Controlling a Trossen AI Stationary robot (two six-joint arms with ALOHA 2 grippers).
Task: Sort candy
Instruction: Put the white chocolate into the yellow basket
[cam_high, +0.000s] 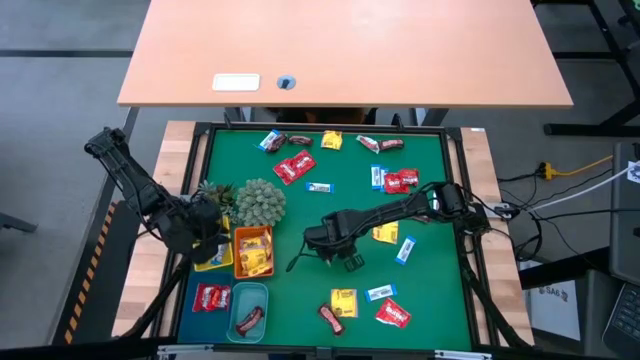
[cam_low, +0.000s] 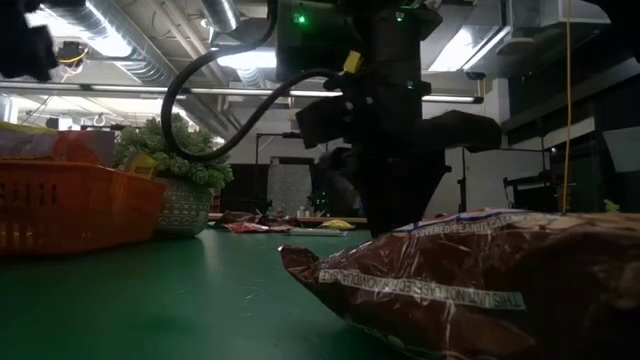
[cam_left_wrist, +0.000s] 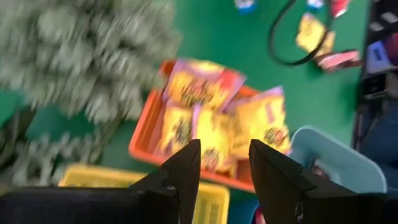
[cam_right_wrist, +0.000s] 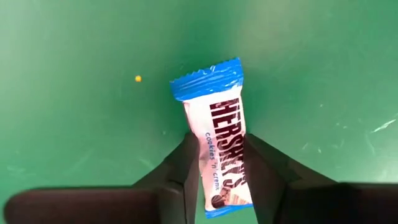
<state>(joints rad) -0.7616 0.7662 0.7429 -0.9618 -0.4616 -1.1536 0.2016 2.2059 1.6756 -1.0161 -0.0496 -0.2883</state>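
One blue-and-white wrapped candy bar (cam_right_wrist: 222, 144) is pinched by the right claw (cam_right_wrist: 222, 163) on the green tabletop (cam_right_wrist: 74, 124); it should be lifted straight up only once squarely clamped, while the left claw (cam_left_wrist: 225, 165) waits open.

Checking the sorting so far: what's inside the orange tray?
The orange tray holds a pile of yellow packets with pink-edged wrappers, overlapping and filling most of it. Whatever lies beneath the top packets is covered, so an exact count isn't possible.

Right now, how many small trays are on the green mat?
4: yellow tray beside orange tray; below them in the high view, blue tray beside teal tray.
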